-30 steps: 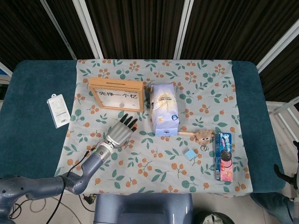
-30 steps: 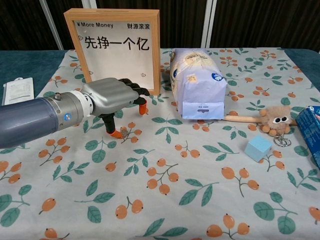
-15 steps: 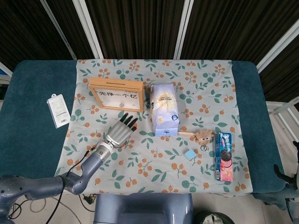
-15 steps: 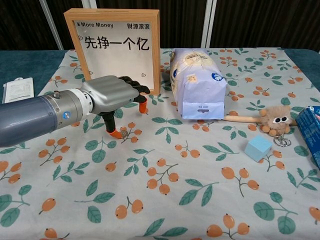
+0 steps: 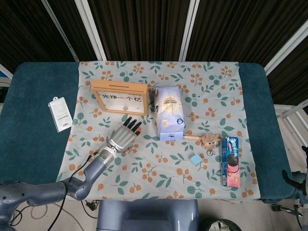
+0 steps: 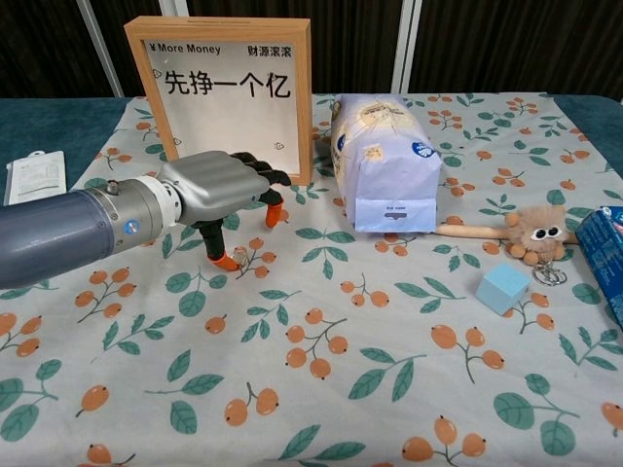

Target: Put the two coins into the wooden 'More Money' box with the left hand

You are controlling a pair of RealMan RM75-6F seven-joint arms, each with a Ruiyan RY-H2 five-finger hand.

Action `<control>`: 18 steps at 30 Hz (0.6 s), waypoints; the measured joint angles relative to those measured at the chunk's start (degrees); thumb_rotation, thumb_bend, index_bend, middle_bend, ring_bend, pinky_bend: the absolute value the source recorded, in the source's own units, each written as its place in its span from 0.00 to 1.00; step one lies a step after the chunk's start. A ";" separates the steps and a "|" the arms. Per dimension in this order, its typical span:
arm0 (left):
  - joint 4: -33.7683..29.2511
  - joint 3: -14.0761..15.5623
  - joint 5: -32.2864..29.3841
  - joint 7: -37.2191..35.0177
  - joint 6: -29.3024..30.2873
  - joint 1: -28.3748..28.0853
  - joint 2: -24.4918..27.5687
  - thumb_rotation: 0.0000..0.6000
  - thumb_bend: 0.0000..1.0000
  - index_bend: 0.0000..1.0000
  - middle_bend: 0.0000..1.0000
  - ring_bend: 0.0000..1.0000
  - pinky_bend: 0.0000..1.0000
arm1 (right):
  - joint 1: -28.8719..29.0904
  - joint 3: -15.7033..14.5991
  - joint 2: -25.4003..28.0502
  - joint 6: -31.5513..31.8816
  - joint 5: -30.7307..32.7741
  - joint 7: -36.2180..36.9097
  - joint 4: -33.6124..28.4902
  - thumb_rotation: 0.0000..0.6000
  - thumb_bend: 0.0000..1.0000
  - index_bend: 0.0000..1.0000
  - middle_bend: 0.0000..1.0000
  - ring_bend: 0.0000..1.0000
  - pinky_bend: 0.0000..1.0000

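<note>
The wooden 'More Money' box [image 5: 119, 97] [image 6: 229, 88] stands upright at the back left of the floral cloth, with its slot on the top edge. My left hand [image 5: 123, 136] [image 6: 216, 190] hovers just in front of it, fingers stretched toward the box and slightly apart. Its thumb points down to the cloth. A small greyish disc that looks like a coin [image 6: 241, 256] lies on the cloth beside the thumb tip. I cannot make out a second coin; it may be under the hand. Nothing shows between the fingers. My right hand appears at the right edge of the head view.
A pale blue bag [image 5: 169, 112] [image 6: 384, 161] stands right of the box. Further right lie a plush toy on a wooden stick [image 6: 531, 233], a light blue cube [image 6: 503, 287] and a cookie box [image 5: 230, 160]. A white packet [image 5: 60, 113] lies on the left.
The left hand has stayed in almost the same place in front of the box; its fingertips have dipped very slightly. Nothing else has moved.
</note>
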 measured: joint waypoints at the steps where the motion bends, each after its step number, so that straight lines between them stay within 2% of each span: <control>1: 0.12 0.08 0.03 -0.11 -0.17 0.01 -0.04 1.00 0.07 0.42 0.02 0.00 0.00 | 0.00 0.00 0.02 -0.01 0.01 0.01 -0.01 1.00 0.37 0.13 0.08 0.06 0.00; 8: 0.23 0.38 0.58 -0.61 -0.27 0.22 -0.09 1.00 0.09 0.52 0.03 0.00 0.00 | 0.03 -0.05 0.14 -0.22 0.13 0.15 -0.15 1.00 0.37 0.12 0.08 0.06 0.00; 18: -0.78 0.85 0.44 0.70 -0.52 0.31 0.82 1.00 0.11 0.54 0.03 0.00 0.00 | 0.09 -0.18 0.53 -1.00 0.69 0.52 -0.62 1.00 0.37 0.12 0.08 0.06 0.00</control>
